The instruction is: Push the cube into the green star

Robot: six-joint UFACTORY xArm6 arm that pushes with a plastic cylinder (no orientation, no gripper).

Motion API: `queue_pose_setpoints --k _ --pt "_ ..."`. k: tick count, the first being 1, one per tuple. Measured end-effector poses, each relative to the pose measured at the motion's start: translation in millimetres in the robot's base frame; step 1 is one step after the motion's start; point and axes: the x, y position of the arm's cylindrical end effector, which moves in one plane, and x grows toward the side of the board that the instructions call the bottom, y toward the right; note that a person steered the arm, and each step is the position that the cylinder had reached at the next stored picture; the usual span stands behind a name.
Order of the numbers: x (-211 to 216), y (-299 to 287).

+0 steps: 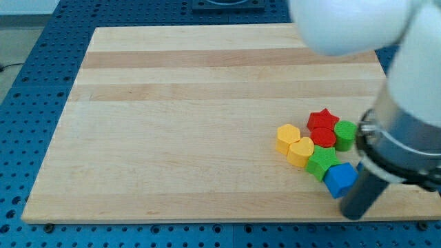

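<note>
Several blocks clustered | blue cube [340, 180] touching green star [322, 162] | my tip [355, 212] beside cube | no fingers

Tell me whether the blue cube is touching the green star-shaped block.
Touching. The camera view shows the blue cube pressed against the green star with no wood visible between them.

The board [207, 124] looked like pale, smooth, matt wood with lengthwise grain bands. At its five o'clock, the blue cube [340, 179], green star [321, 162], yellow blocks [294, 145] and red blocks [322, 127] seemed matt painted. The arm [358, 24] looked glossy white plastic, the rod [363, 196] dark, matt.
</note>
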Motion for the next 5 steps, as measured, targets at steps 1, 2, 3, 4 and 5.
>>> queue_pose_setpoints --k 1,2,3,4,5 --pt "0.7 42.5" --pt "0.7 43.0" --pt "0.7 31.6" --pt "-9.8 7.3" --pt "-21.0 -20.2"
